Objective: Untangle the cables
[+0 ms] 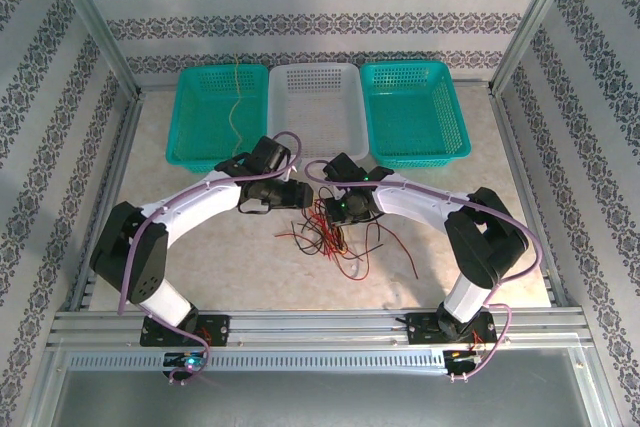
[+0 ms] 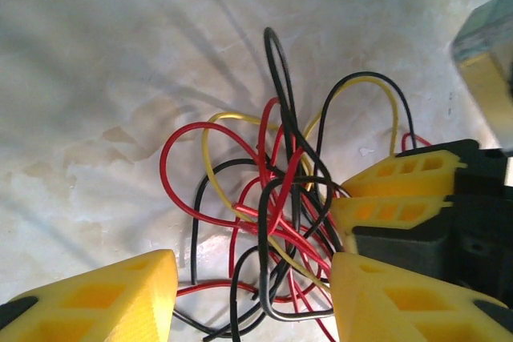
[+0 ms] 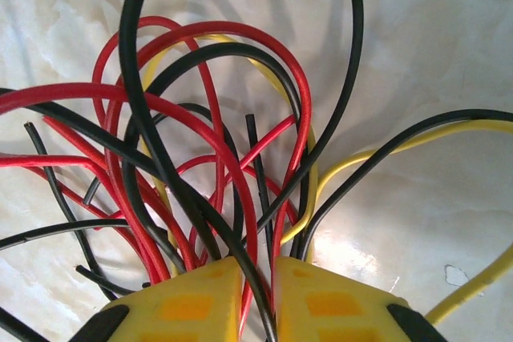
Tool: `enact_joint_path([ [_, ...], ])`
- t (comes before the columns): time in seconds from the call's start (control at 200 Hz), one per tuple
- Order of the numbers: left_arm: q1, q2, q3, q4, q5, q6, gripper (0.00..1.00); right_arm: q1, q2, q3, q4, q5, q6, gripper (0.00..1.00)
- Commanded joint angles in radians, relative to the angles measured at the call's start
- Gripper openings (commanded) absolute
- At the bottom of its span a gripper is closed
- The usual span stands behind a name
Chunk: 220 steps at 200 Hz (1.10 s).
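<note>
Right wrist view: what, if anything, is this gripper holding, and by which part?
The right gripper pinches the cables: red and black strands, at their loops' base.

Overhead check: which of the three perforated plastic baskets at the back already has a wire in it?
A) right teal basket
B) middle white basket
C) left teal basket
C: a thin yellow wire trails across the left teal basket, apart from the tangle of red, yellow and black wires on the table.
</note>
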Motion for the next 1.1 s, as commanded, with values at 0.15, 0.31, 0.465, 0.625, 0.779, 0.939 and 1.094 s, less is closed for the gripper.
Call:
enact_joint_path([
  [0.15, -0.013, 0.03, -0.013, 0.038, 0.016, -0.015, 0.56, 0.007, -0.098, -0.034, -0.021, -0.003, 0.01, 0.38],
  [0.31, -0.012, 0.032, -0.017, 0.043, 0.016, -0.017, 0.56, -0.024, -0.13, -0.087, -0.008, -0.007, 0.023, 0.3],
  [0.465, -0.012, 0.023, -0.019, 0.037, 0.005, -0.011, 0.56, -0.016, -0.098, -0.082, 0.01, -0.041, 0.016, 0.3],
  [0.625, -0.012, 0.02, -0.021, 0.043, 0.004, -0.013, 0.56, -0.001, -0.024, -0.056, 0.009, -0.034, 0.009, 0.26],
  [0.779, -0.015, 0.032, -0.025, 0.073, 0.028, -0.031, 0.57, 0.005, -0.047, -0.05, 0.014, -0.034, 0.012, 0.04],
  [0.939, -0.018, 0.036, -0.005, 0.09, 0.03, -0.035, 0.63, 0.059, -0.195, -0.014, -0.018, 0.003, -0.026, 0.01],
  [1.094, -0.02, 0.036, -0.003, 0.109, 0.014, -0.047, 0.63, 0.102, -0.32, 0.032, -0.066, 0.043, -0.053, 0.01],
])
